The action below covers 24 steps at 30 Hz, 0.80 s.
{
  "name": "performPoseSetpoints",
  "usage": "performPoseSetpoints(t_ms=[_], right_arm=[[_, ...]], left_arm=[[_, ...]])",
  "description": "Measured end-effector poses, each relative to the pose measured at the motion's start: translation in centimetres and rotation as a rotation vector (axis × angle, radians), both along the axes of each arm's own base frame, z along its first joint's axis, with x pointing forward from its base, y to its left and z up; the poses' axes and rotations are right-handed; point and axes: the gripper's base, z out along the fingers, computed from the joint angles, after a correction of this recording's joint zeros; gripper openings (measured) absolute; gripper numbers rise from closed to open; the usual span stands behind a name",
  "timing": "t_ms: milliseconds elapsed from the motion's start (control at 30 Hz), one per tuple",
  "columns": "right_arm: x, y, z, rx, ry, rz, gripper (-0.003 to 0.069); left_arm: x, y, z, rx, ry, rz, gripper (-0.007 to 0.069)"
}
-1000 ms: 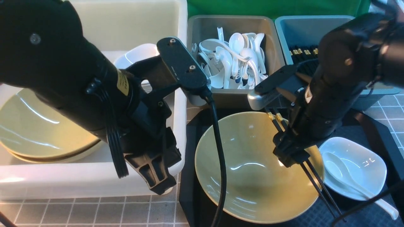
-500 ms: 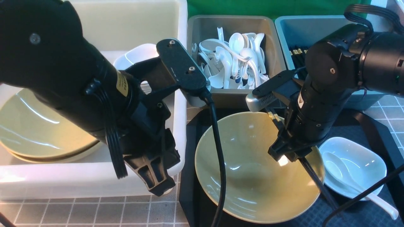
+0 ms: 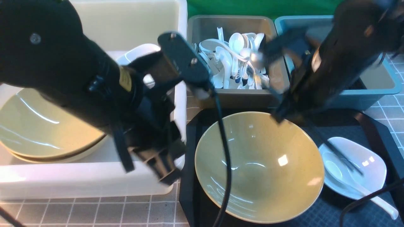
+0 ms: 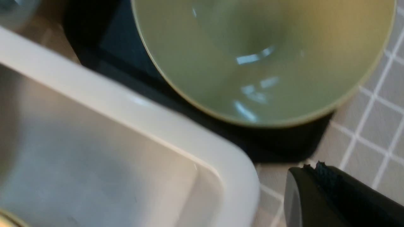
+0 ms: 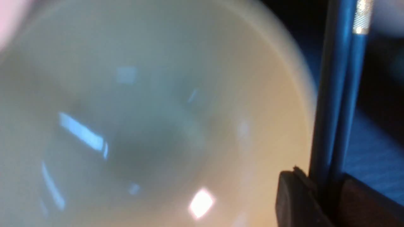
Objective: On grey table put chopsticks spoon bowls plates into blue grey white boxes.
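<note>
We see 2 slim dark chopsticks (image 5: 334, 94), 1 showing a silvery band near its end, clamped side by side in the right jaws above the rim of the yellow-green bowl (image 3: 258, 176). The left jaws are together beside the white box (image 3: 79, 183).

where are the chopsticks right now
In the front view the chopsticks are on the right, clamped in the right gripper and slanting down over the white dish, just right of the green bowl.
</note>
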Motion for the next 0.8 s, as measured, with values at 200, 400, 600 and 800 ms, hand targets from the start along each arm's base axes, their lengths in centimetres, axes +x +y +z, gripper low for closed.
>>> performPoseSetpoints(t_ms=[200, 400, 600, 800], right_arm=[[3.7, -3.2, 3.9, 0.065, -0.174, -0.120, 0.0115], [9.5, -7.1, 3.4, 0.123, -0.272, -0.307, 0.0115], [16.6, -10.1, -1.1, 0.200, -0.324, -0.489, 0.0115], [20.4, -11.4, -6.1, 0.183, -0.260, -0.556, 0.0115]], left_arm=[[3.1, -2.7, -1.0, -0.161, -0.124, 0.050, -0.0010], [5.9, -4.7, -2.8, -0.234, -0.207, 0.089, -0.0010], [6.6, -5.0, -2.2, -0.293, -0.303, 0.103, -0.0010], [6.6, -4.9, -2.3, -0.258, -0.315, 0.085, -0.0010]])
